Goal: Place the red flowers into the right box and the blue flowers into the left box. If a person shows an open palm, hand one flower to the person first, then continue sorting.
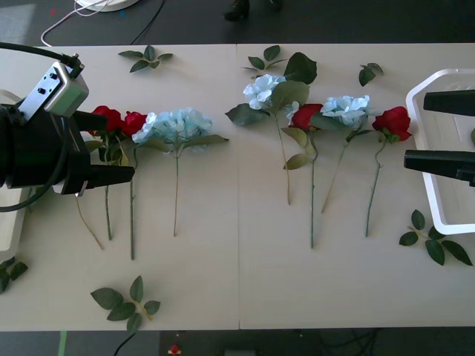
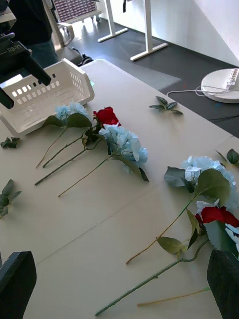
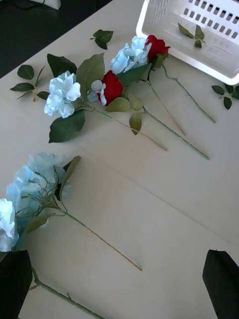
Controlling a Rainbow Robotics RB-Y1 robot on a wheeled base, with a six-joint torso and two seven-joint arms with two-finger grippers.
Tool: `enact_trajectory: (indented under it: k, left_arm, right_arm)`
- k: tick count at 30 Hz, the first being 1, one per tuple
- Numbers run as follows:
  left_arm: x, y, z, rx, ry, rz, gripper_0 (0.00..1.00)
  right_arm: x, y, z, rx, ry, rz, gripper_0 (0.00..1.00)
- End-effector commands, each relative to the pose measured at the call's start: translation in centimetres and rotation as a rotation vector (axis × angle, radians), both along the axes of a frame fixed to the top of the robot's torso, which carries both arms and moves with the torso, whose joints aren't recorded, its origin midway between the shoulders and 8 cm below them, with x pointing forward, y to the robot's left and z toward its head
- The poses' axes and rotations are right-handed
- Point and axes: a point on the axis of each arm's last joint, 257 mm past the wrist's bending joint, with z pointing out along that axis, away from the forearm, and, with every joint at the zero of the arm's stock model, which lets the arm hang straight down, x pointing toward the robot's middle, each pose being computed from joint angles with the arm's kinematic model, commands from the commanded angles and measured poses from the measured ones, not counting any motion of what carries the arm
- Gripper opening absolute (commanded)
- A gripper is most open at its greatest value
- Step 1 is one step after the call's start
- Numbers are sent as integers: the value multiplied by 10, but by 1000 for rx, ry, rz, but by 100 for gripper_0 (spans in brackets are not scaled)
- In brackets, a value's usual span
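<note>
Red flowers (image 1: 110, 119) and two blue flowers (image 1: 174, 126) lie in a row on the left half of the table. On the right half lie two more blue flowers (image 1: 263, 90) and two red flowers (image 1: 393, 122). My left gripper (image 1: 119, 147) hovers open beside the left red flowers, holding nothing. Open and empty too, my right gripper (image 1: 415, 130) hangs at the right box (image 1: 434, 208), next to the rightmost red flower. The left box (image 1: 9, 230) peeks out behind the left arm. The right wrist view shows the left box (image 2: 45, 94); the left wrist view shows the right box (image 3: 199, 30).
Loose green leaf sprigs (image 1: 126, 302) lie near the table's front edge, along the back (image 1: 146, 59) and by the right box (image 1: 434, 241). More leaves (image 3: 191, 34) lie inside the right box. A seam runs down the table's middle.
</note>
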Motion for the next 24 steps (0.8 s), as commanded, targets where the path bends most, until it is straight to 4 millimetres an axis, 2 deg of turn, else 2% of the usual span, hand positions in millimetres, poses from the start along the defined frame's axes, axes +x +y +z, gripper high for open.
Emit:
enact_trajectory:
  k: [1, 7, 12, 17, 24]
  left_arm:
    - [-16, 2, -45, -56, 130, 32, 100]
    - [-7, 1, -37, -61, 87, 33, 100]
    - [-3, 18, -31, -82, 175, 78, 100]
    - [0, 49, -29, -117, 316, 189, 100]
    - [-2, 99, -50, -134, 518, 450, 100]
  right_arm:
    - [-3, -4, 1, -45, -15, 9, 100]
    - [-4, -5, 2, -32, 23, -3, 100]
    - [5, -14, -16, -20, 154, -115, 100]
    - [20, -26, -42, -31, 282, -280, 100]
    - [43, -53, -73, -59, 419, -529, 100]
